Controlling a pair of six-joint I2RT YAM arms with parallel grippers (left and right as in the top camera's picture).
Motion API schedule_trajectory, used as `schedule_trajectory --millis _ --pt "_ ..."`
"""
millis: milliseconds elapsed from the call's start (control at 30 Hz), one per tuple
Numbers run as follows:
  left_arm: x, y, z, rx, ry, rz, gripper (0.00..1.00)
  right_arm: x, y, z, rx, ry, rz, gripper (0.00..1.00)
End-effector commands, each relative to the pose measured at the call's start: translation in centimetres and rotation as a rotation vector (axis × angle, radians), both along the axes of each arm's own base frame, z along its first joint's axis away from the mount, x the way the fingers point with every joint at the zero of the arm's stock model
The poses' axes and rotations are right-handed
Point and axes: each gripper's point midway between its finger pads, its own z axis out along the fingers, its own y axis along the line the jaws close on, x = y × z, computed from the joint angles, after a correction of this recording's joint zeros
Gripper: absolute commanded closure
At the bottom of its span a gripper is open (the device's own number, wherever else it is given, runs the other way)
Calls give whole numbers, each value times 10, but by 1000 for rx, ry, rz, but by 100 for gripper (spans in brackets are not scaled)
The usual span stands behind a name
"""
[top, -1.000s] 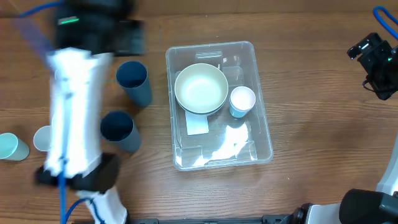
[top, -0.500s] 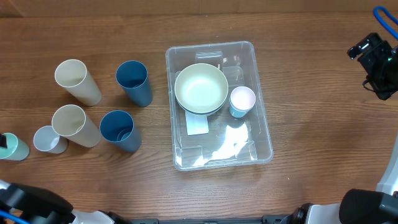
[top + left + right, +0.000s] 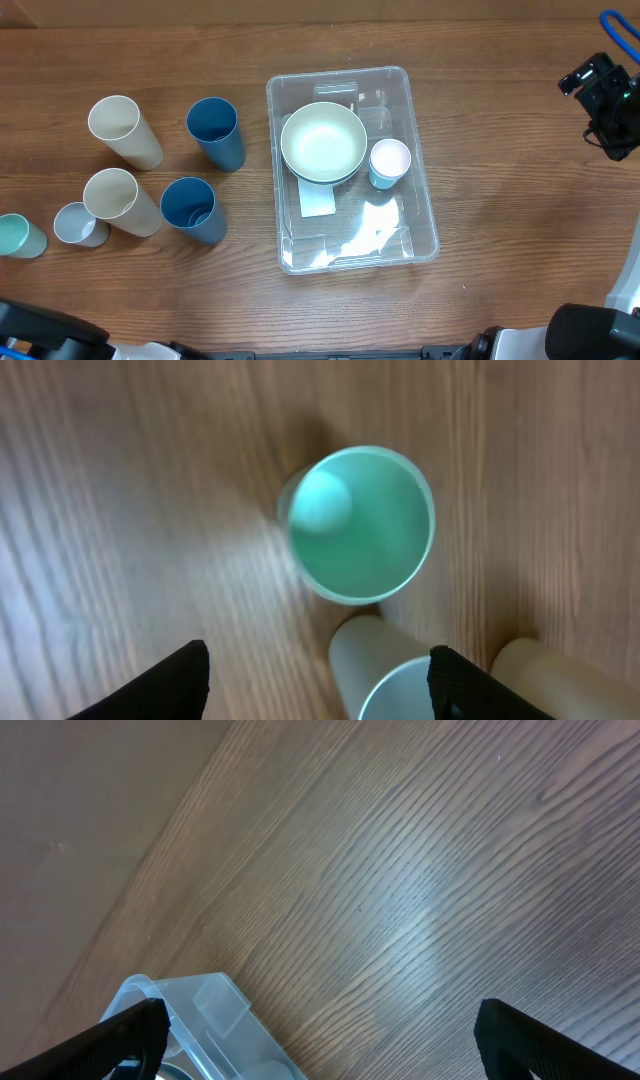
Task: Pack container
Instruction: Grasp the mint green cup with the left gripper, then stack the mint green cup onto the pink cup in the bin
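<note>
The clear container stands mid-table with a white label on its base. Inside it are a cream bowl and a small pale cup. To its left stand two cream cups, two dark blue cups, a small white cup and a teal cup. My left gripper is open and empty, high over the teal cup and the small white cup. My right gripper is open and empty, near a container corner.
The right arm hovers at the far right edge, away from the container. Part of the left arm shows at the bottom left corner. The cups stand close together; a cream cup touches the small white one.
The left arm, which covered the cream cups a second ago, has pulled back to the bottom left corner. All cups now show. The right arm has not moved.
</note>
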Motion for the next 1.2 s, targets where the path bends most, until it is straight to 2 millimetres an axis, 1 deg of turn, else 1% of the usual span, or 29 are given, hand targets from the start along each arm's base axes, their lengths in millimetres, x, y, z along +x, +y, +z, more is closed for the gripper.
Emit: schedule_trajectory --millis 0,100,167,233,300,367,500,533,600,633,667,700,767,800,867,900,933,967,1033,1133,1167 --pt "10 0 -26 -25 37 -53 32 0 0 5 -5 -15 -5 0" --pt "11 -2 -48 -78 77 -60 37 0 0 5 -5 -15 -5 0" --pt "6 -5 -64 -122 116 -48 40 0 0 5 -5 -15 -5 0" --pt "1 -5 -73 -137 150 -31 41 0 0 5 -5 -15 -5 0" --pt "-1 0 -77 -123 170 -24 40 0 0 5 -5 -15 -5 0" --pt "-4 9 -79 -87 196 -13 39 0 0 5 -5 -15 -5 0" --pt "-2 16 -82 -66 192 -3 42 0 0 5 -5 -15 -5 0" --pt "-2 16 -83 -66 193 -3 48 0 0 5 -5 -15 -5 0" --pt "-1 17 -86 -68 194 -3 65 0 0 5 -5 -15 -5 0" --pt "-1 17 -87 -68 194 -4 68 0 0 5 -5 -15 -5 0" --pt "-1 17 -88 -72 195 -4 67 0 0 5 -5 -15 -5 0" --pt "-1 17 -91 -77 198 -5 64 0 0 5 -5 -15 -5 0" --pt "-1 16 -95 -86 202 -6 63 0 0 5 -5 -15 -5 0" --pt "1 15 -100 -98 200 -10 66 0 0 5 -5 -15 -5 0" --pt "3 14 -101 -107 187 -14 78 0 0 5 -5 -15 -5 0" --pt "4 14 -101 -108 182 -16 87 0 0 5 -5 -15 -5 0" --pt "7 13 -98 -110 167 -19 93 0 0 5 -5 -15 -5 0" --pt "8 13 -96 -115 159 -23 96 0 0 5 -5 -15 -5 0" --pt "14 12 -81 -123 131 -29 96 0 0 5 -5 -15 -5 0" --pt "21 14 -38 -106 84 -30 96 0 0 5 -5 -15 -5 0" --pt "26 13 -14 -98 41 -24 96 0 0 5 -5 -15 -5 0"
